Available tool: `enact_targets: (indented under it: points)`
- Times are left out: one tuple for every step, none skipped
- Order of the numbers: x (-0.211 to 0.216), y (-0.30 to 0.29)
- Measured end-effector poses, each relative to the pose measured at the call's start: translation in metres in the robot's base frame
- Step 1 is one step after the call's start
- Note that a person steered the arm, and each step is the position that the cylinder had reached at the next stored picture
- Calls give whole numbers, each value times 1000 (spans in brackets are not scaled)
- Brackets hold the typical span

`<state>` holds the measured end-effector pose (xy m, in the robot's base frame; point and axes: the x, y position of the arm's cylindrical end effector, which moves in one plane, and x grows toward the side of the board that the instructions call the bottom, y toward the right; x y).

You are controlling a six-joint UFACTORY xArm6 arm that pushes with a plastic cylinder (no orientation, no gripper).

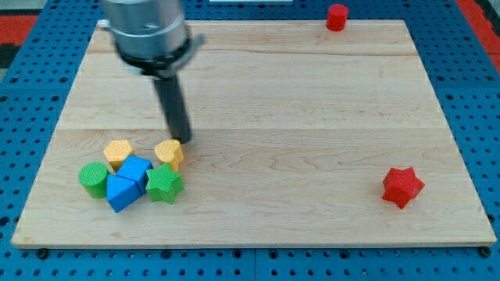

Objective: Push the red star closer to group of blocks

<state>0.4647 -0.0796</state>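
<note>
The red star (402,186) lies alone at the view's lower right of the wooden board (312,101). The group of blocks sits at the lower left: a green cylinder (94,179), a yellow hexagon (119,152), a blue block (135,168), a second blue block (122,193), a green star (163,184) and a yellow block (169,153). My tip (183,140) rests just up and right of the yellow block, close to touching it, far left of the red star.
A red cylinder (336,16) stands at the board's top edge, right of centre. The board lies on a blue pegboard surface (469,78). The arm's grey body (144,31) hangs over the board's top left.
</note>
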Motion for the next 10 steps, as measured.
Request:
enact_targets:
  points:
    - [14,63]
    - [49,80]
    - [87,126]
    - [103,192]
    - [120,269]
    - [128,328]
    - [113,370]
    - [98,323]
    - [89,250]
    - [72,214]
